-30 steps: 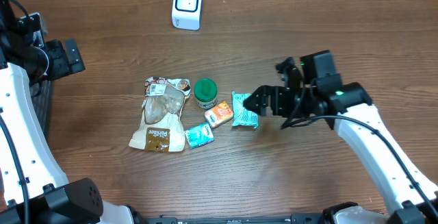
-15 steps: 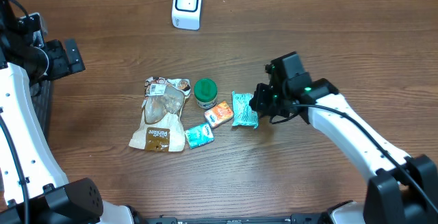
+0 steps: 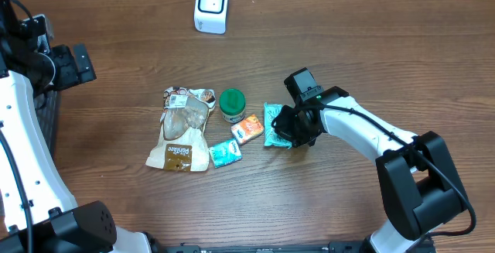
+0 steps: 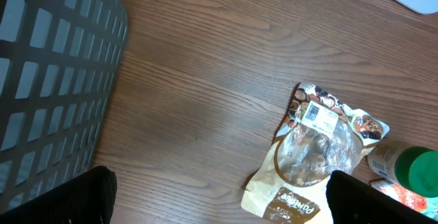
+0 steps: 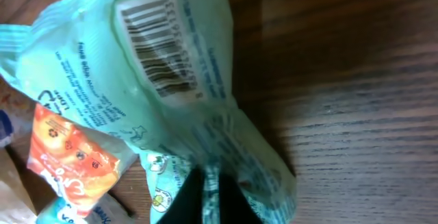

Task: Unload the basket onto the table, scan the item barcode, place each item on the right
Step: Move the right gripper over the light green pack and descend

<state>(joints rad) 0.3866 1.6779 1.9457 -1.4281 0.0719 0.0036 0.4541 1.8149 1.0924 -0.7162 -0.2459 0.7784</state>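
My right claw (image 3: 294, 131) is pinched together on one end of the teal packet (image 3: 274, 123). The packet lies on the table (image 3: 371, 44), just right of the orange packet (image 3: 248, 128) and near the green-lidded jar (image 3: 231, 103). In the right wrist view its barcode (image 5: 161, 49) faces the camera. The scanner (image 3: 210, 6) stands well apart at the table's far edge. My left claw (image 4: 219, 183) hangs wide apart beside the basket (image 4: 48, 80), holding nothing.

Orange packet (image 3: 247, 128) just beside teal pouch (image 3: 272, 121)
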